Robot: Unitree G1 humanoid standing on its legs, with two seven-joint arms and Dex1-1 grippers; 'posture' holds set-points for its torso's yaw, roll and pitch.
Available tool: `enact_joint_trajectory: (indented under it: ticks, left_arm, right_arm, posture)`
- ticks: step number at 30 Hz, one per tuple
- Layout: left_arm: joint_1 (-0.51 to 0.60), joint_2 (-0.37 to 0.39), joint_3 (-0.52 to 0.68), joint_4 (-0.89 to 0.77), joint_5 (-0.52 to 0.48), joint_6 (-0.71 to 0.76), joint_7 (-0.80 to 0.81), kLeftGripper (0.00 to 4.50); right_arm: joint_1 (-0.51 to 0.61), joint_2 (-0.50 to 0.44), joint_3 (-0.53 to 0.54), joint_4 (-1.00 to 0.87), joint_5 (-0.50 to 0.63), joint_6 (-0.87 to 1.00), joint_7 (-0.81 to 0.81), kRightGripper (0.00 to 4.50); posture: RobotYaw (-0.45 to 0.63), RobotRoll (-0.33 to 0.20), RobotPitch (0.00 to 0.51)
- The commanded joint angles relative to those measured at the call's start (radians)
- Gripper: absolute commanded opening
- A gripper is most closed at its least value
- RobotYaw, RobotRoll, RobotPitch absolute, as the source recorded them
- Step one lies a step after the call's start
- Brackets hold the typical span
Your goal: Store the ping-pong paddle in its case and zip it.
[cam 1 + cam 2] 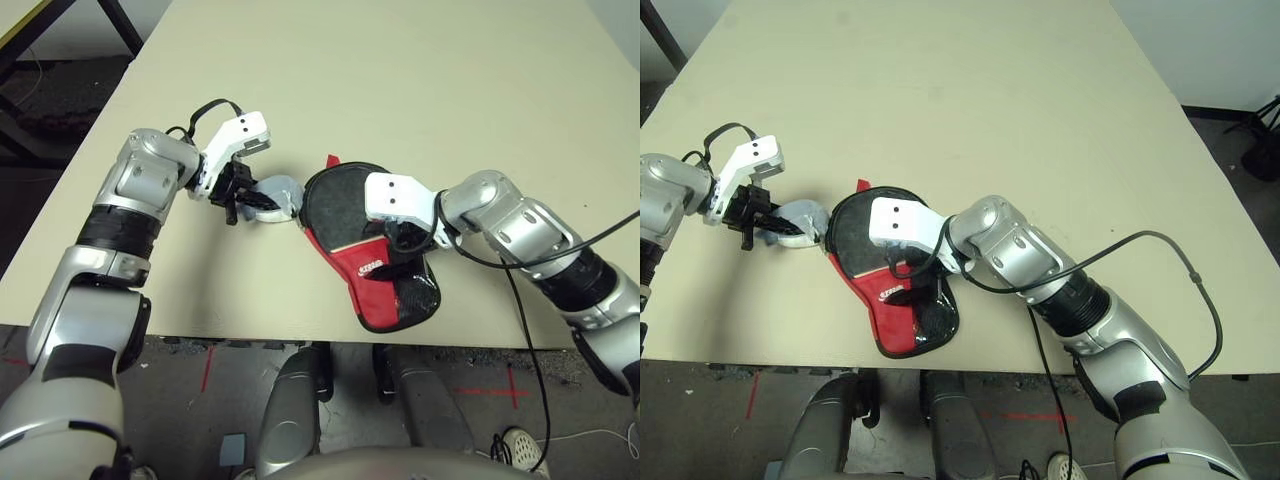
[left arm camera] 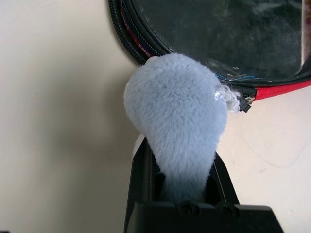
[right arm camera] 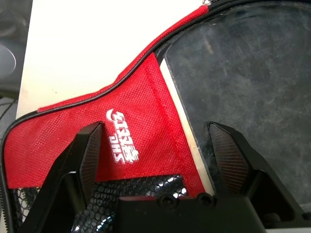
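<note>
Case (image 1: 375,270) lies at the table's (image 1: 420,90) near edge, paddle (image 3: 252,77) face showing through its clear window. Left gripper (image 2: 182,187) clamped on grey-blue fuzzy pouch (image 2: 177,114) at case rim. Right gripper (image 3: 160,155) spread wide over case, holding nothing.

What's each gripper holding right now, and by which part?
The left gripper is shut on the narrow end of the fluffy grey-blue pouch, beside the case's zipper. The right gripper is open over the case, holding nothing.
</note>
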Motion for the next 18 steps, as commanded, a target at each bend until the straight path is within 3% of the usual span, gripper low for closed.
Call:
enact_joint_trajectory:
  ticks: [1,18]
  left_arm:
    - [-0.03,-0.018,0.007,0.06,0.019,-0.018,0.053,0.39]
    - [-0.231,-0.161,-0.074,0.597,0.243,-0.291,0.438,0.38]
  right_arm:
    - [0.018,0.012,0.057,0.045,-0.03,-0.001,0.005,4.5]
    - [0.036,0.035,0.055,0.063,-0.048,0.001,0.021,4.5]
  posture:
    - [-0.1,0.0,0.272]
    - [-0.1,0.0,0.279]
